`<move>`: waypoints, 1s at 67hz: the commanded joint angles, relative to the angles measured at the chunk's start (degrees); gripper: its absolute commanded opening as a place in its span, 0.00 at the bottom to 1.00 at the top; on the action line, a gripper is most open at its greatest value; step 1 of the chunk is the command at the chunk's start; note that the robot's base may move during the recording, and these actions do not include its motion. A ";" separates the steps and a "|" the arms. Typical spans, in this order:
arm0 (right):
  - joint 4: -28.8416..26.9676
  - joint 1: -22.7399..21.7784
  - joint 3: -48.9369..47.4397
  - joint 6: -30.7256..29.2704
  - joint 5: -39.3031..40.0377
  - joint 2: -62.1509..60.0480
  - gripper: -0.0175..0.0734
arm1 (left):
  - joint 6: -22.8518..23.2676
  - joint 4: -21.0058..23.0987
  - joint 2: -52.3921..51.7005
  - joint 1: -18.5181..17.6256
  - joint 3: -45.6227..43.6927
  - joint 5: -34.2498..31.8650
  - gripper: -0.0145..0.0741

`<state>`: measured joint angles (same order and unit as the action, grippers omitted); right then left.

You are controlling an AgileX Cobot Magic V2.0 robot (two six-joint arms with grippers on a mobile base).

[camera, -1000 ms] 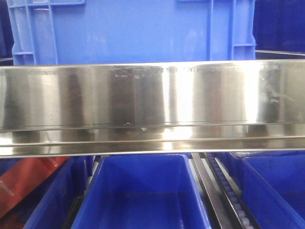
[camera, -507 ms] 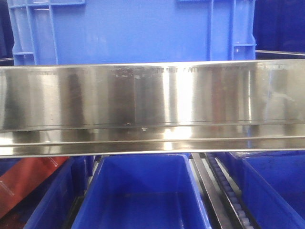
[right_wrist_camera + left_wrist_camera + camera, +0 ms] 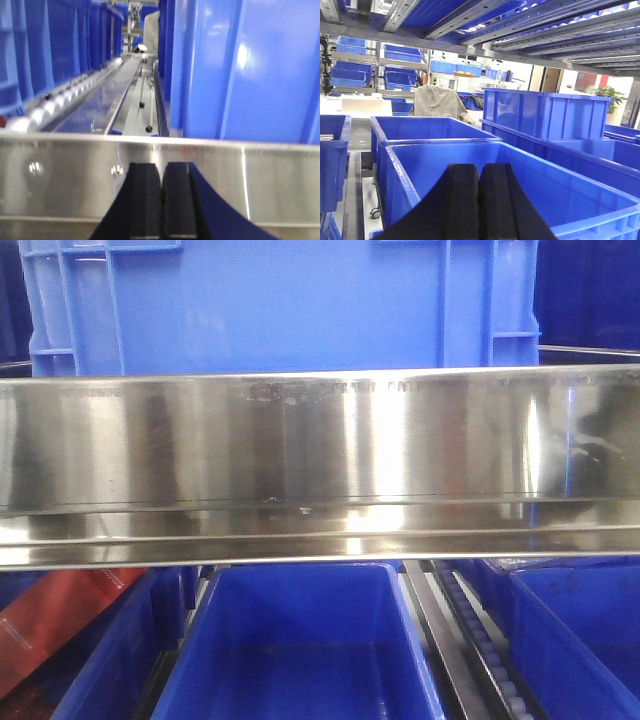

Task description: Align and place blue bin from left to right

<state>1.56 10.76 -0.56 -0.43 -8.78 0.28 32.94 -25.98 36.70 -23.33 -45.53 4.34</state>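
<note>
A: How do the arms sit?

B: Both held low and level. The left gripper (image 3: 480,200) has its black fingers (image 3: 462,205) pressed together with nothing between them, above the near wall of an open blue tub (image 3: 520,195). The right gripper (image 3: 162,200) is the same, fingers (image 3: 146,200) pressed flat together, just before a steel rail (image 3: 210,175).

A: And the blue bin?

B: In the front view the blue bin (image 3: 280,305) stands behind the polished steel rail (image 3: 320,440), filling the upper picture. Ahead of the right fingers and to their right, its smooth glossy wall (image 3: 250,70) rises beyond the rail.

A: Surfaces?

B: Hard bright plastic, flat panel, ribs near the corners. The rail is mirror-bright with faint scratches.

A: Room to move?

B: Ahead-left of the right fingers a roller track (image 3: 60,102) runs away between blue walls. Ahead-right of the left fingers stands a taller ribbed crate (image 3: 545,112); a second tub (image 3: 420,130) lies beyond.
</note>
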 commanded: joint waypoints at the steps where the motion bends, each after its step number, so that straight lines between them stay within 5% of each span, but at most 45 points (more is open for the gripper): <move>1: -0.22 -0.34 0.56 -0.23 5.83 -0.28 0.10 | 0.02 -0.17 -0.23 -0.40 0.15 -0.65 0.04; 67: -0.22 1.65 0.56 -0.23 5.74 -0.28 0.10 | 0.02 -0.17 -0.23 -0.40 0.15 -0.65 0.04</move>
<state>1.56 12.31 0.04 -0.43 -3.80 0.24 32.94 -25.98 36.70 -23.33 -45.53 4.34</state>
